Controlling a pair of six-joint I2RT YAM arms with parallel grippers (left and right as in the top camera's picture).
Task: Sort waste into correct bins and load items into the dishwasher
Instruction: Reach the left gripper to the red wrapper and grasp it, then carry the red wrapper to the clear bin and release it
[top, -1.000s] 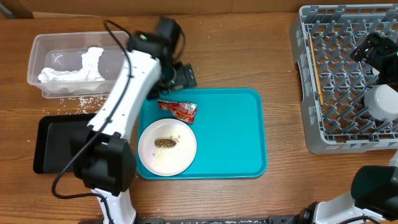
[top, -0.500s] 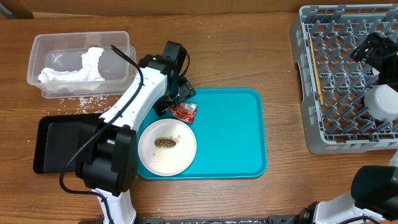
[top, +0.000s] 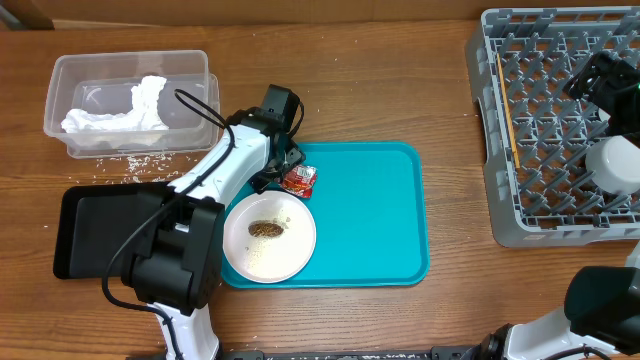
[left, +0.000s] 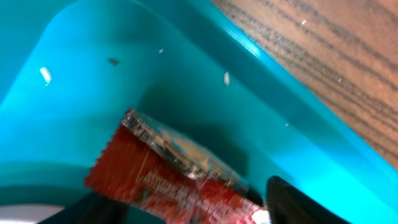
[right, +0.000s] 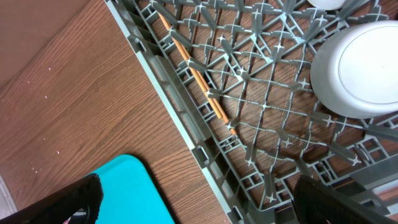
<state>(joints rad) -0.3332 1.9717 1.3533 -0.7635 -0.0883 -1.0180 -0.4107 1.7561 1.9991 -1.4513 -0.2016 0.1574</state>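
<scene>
The red snack wrapper (top: 299, 180) lies in the back left corner of the turquoise serving tray (top: 370, 220). My left gripper (top: 286, 167) is low over it and open. In the left wrist view the wrapper (left: 163, 175) lies between the two fingers of the left gripper (left: 186, 210). The white plate (top: 268, 237) holds the brown food scrap (top: 266, 229) and rice. The napkin (top: 116, 112) is in the clear tub (top: 190, 70). The black tray (top: 85, 235) sits at the left front. My right gripper (top: 598, 80) hangs open above the grey dish rack (top: 520, 225).
The chopsticks (right: 194, 78) lie along the rack's left side (right: 180, 118), and a white bowl (right: 359, 70) sits upside down inside. A white cup (top: 615, 165) is in the rack. Loose rice grains (top: 130, 160) lie on the table before the tub.
My left gripper has moved from beside the tub down onto the tray's back left corner, over the wrapper. The wrapper now looks shorter and bunched. The right arm has not moved.
</scene>
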